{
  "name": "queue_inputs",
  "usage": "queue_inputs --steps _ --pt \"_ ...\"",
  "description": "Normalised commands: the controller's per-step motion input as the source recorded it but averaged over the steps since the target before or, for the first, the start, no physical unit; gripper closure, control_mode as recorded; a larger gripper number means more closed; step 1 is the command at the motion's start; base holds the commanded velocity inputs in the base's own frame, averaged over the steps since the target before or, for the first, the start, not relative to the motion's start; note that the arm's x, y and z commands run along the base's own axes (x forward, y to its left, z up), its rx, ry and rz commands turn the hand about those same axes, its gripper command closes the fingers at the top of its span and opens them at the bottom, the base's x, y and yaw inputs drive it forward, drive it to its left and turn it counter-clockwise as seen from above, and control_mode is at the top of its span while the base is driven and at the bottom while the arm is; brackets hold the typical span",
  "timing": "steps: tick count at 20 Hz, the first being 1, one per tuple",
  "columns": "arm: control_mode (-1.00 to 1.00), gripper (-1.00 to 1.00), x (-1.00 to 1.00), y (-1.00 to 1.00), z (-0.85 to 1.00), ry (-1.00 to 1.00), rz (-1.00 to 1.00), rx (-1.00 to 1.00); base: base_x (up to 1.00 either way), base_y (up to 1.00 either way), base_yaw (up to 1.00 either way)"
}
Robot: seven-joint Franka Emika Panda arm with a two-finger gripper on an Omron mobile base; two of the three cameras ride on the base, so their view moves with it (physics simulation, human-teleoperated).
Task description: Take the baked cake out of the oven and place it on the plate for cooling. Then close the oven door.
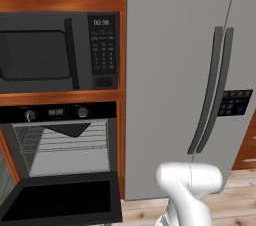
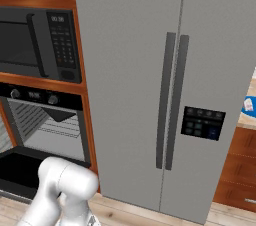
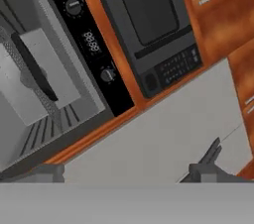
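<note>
To your left the oven (image 1: 60, 140) stands open, its oven door (image 1: 62, 201) dropped flat, wire racks bare of any cake you can make out. Further right, your gripper (image 3: 131, 172) hangs before the fridge (image 1: 185, 70), jaws wide apart, holding and touching nothing.

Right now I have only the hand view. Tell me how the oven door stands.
Observer: The oven door is folded down, open, about level.
Operator: Describe the grey surface beside the oven.
Observer: It is a steel fridge; its right door carries a dark control panel.
Operator: Report what lies beyond it.
Observer: At the right base view's edge, a small blue-and-white thing sits on a counter, too small to identify.
</note>
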Motion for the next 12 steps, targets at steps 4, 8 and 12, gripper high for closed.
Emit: queue_inputs --steps 4,8,12 --pt "-1.0 -1.0 0.57 0.0 -0.74 0.0 0.0 -0.14 0.0 0.0 0.0" --pt "-1.0 -1.0 0.6 0.0 -0.63 -0.01 0.0 -0.11 0.0 0.0 0.0" --pt "-1.0 -1.0 0.6 0.02 -0.63 -0.03 0.0 -0.11 0.0 0.0 0.0"
